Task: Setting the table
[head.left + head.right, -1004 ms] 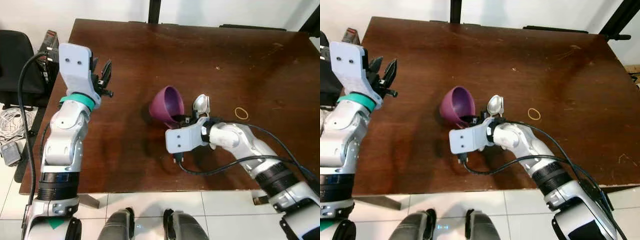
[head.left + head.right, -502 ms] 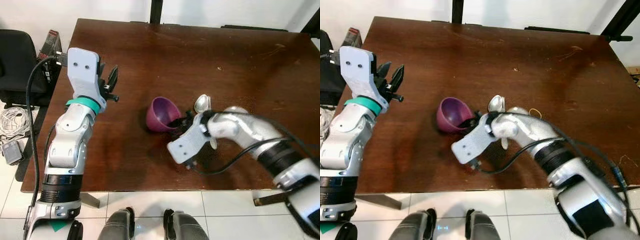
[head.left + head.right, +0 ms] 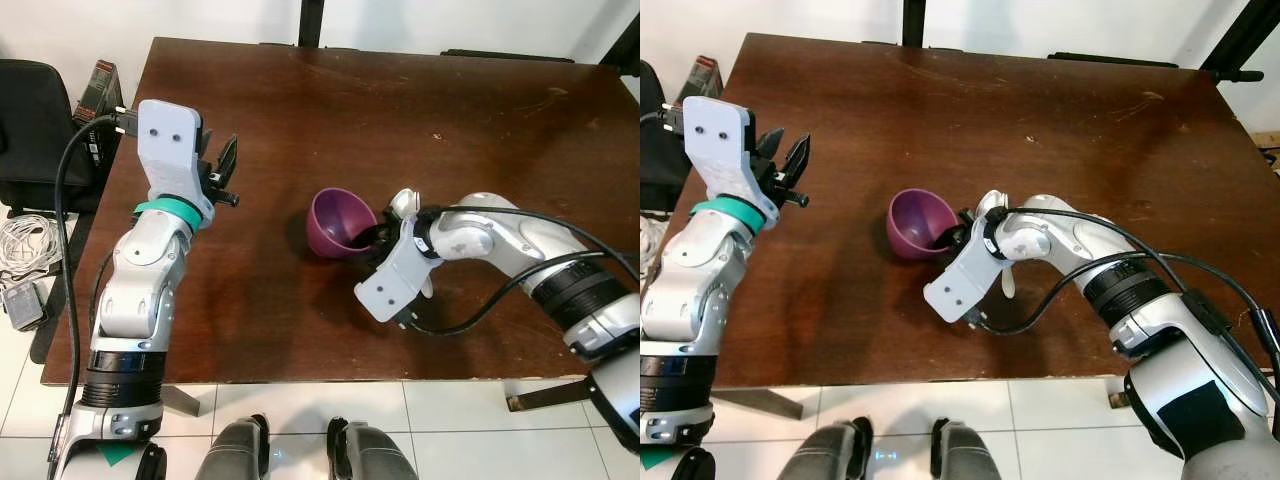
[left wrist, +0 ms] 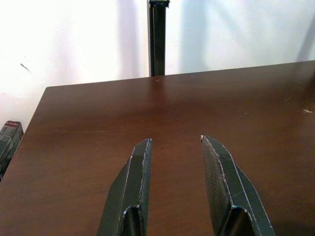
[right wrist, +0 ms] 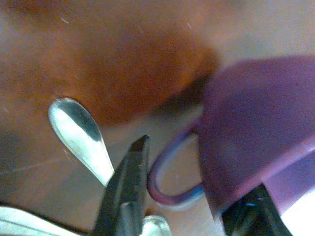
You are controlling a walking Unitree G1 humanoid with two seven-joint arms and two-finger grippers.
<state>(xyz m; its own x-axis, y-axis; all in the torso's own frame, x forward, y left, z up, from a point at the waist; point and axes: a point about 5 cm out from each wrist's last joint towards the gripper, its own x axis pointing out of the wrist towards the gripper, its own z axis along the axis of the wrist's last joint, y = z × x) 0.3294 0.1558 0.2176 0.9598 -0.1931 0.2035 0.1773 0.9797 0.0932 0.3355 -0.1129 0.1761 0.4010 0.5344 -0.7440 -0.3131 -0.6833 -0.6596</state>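
A purple cup [image 3: 341, 222] with a loop handle [image 5: 170, 177] stands tilted near the middle of the brown table [image 3: 420, 100], mouth up and toward the far side. My right gripper [image 3: 373, 238] is open astride its wall at the handle side; one finger [image 5: 129, 187] lies beside the handle loop, the other inside the cup. A silver spoon [image 3: 403, 205] lies on the table just right of the cup, partly under my right wrist. My left gripper [image 3: 222, 170] hangs open over the table's left part, nothing between its fingers [image 4: 140, 167].
A black chair [image 3: 30, 120] and a dark box [image 3: 100, 85] stand off the table's left edge, with cables [image 3: 25, 245] on the floor. The table's front edge runs just below my right arm. The far half of the table is bare wood.
My right gripper has turned the cup from lying on its side to nearly upright and shifted it slightly right. The right forearm now covers a rubber band. My left arm moved slightly inward.
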